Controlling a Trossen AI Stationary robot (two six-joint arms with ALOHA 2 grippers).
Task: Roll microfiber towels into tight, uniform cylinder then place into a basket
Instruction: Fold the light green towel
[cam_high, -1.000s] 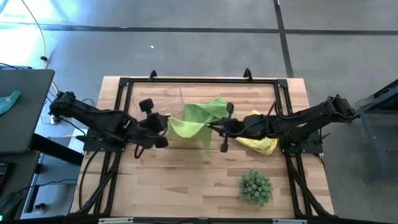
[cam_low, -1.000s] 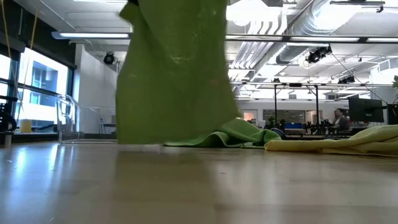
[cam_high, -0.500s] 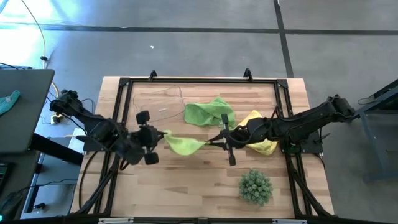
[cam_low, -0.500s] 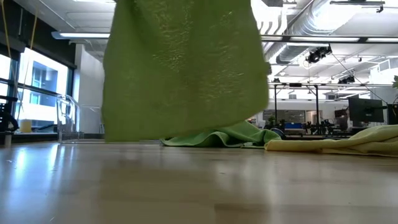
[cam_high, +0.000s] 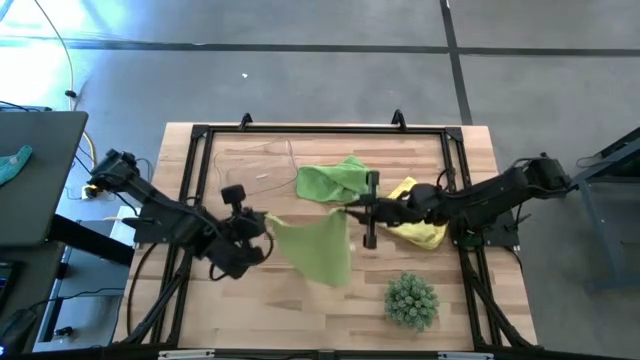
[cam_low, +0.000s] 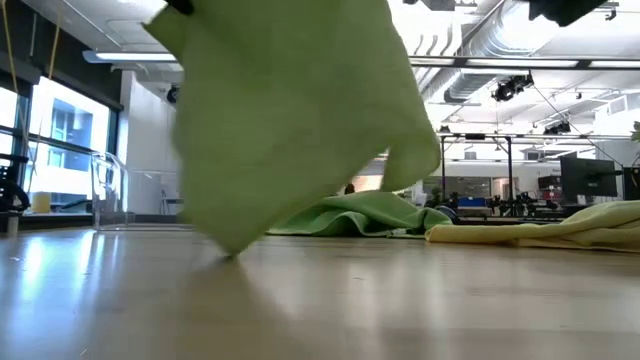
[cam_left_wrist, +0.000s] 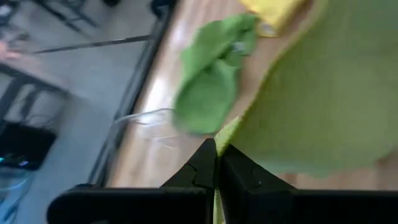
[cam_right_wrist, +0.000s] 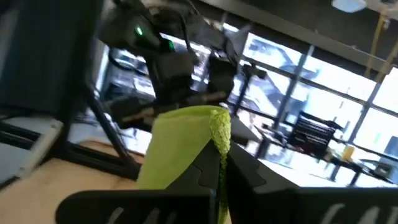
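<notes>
- The bench (cam_high: 250, 300) carries the towels and a spiky green plant (cam_high: 411, 299) at its near right.
- A lime green towel (cam_high: 315, 248) hangs spread above the bench's middle, held by two corners.
- A second lime green towel (cam_high: 335, 180) lies crumpled behind it, far of centre.
- A yellow towel (cam_high: 420, 230) lies crumpled to the right.
- The left claw (cam_high: 262, 222) is clamped on the hanging towel's left corner.
- The right claw (cam_high: 350, 210) pinches its right corner.

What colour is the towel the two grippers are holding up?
Lime green; the towel shows best in the high view, stretched between the left gripper and right gripper.
</notes>
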